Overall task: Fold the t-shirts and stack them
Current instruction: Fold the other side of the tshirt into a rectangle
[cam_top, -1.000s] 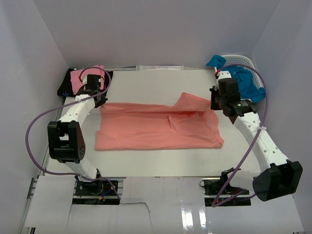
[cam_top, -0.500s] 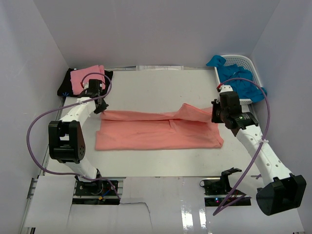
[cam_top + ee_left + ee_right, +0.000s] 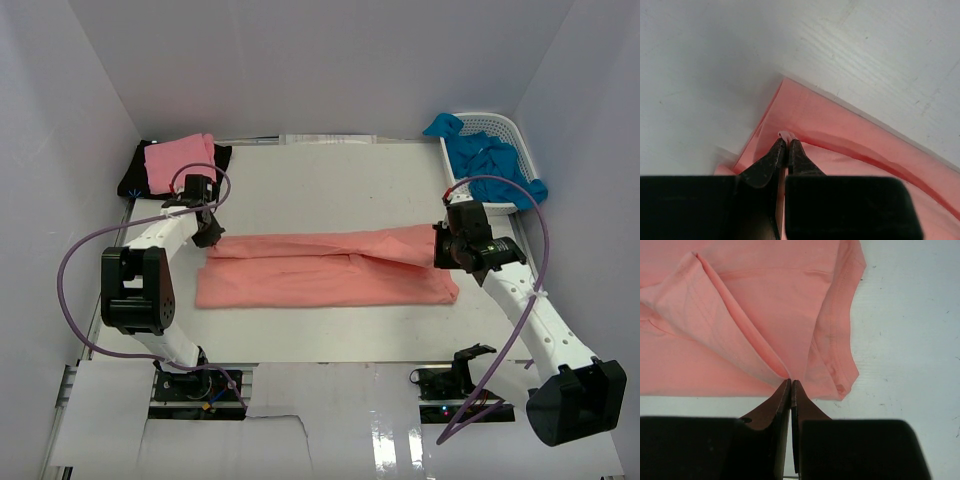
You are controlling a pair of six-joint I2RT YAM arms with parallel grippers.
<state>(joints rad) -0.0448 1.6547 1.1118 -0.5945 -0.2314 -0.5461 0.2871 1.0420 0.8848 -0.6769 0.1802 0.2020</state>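
White table (image 3: 330, 185), basket (image 3: 497, 124) right, pink shirt (image 3: 178, 160) left

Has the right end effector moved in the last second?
Yes. The right end effector has pulled back toward the near side, away from the white basket, drawing the far edge of the salmon t-shirt with it.

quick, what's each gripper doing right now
left gripper: closed, pinching the far left edge of the salmon t-shirt
right gripper: closed, pinching a fold of the same shirt at its right end
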